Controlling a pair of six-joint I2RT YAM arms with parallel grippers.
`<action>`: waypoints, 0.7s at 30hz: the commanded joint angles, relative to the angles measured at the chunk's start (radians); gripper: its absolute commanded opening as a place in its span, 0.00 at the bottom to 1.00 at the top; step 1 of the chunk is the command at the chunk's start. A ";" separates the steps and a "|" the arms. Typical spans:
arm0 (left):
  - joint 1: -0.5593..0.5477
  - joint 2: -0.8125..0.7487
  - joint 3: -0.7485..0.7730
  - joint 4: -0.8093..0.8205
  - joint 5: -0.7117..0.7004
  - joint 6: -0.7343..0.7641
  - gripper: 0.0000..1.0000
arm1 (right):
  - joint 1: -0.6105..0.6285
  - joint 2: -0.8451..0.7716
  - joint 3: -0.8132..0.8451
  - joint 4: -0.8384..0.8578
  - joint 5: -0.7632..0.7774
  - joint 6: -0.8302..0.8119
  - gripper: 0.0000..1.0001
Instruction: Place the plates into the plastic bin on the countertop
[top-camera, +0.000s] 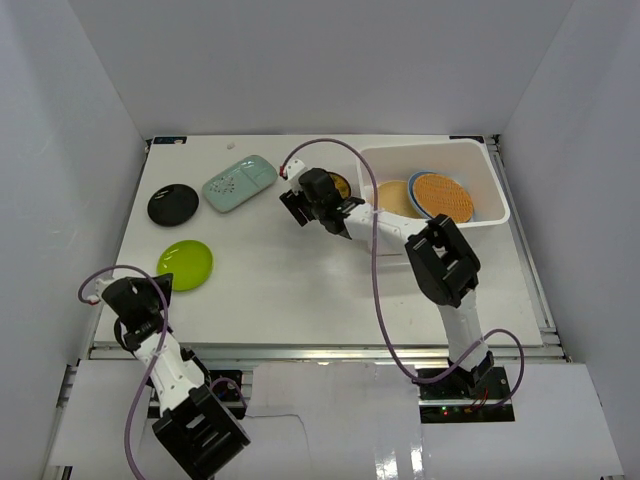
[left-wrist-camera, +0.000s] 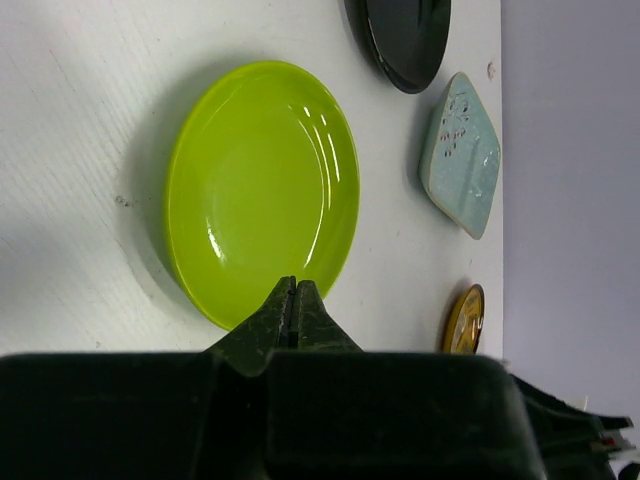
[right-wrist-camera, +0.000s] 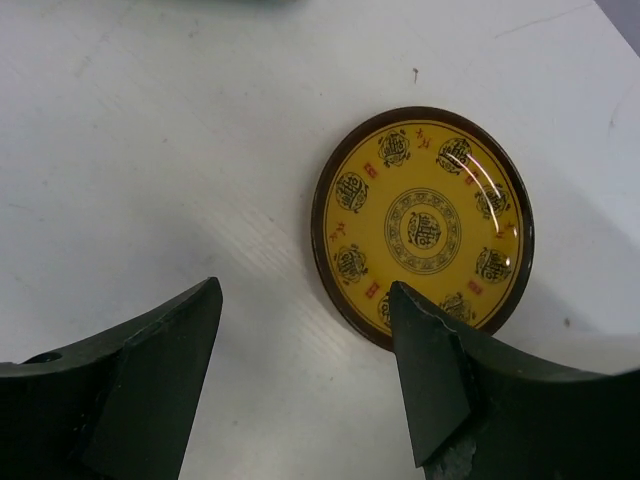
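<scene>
Hanging at yellow plate (right-wrist-camera: 424, 230) rim, right hand (right-wrist-camera: 303, 292) spread wide.

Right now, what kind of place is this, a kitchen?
Probably a robot test booth, not a kitchen: bare white walls around a white table, two robot arms bolted at its edge, plates laid out.

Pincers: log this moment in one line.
left pincer shut, near lime plate | right pincer open near yellow plate | bin holds orange plate
</scene>
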 joint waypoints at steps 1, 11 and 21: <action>0.002 0.006 0.036 -0.062 0.042 0.046 0.00 | -0.009 0.093 0.167 -0.131 0.027 -0.191 0.73; 0.003 0.128 0.099 -0.096 -0.039 0.086 0.70 | -0.045 0.282 0.311 -0.191 0.031 -0.242 0.62; 0.000 0.213 0.155 -0.237 -0.174 0.102 0.86 | -0.036 0.329 0.322 -0.179 -0.012 -0.220 0.14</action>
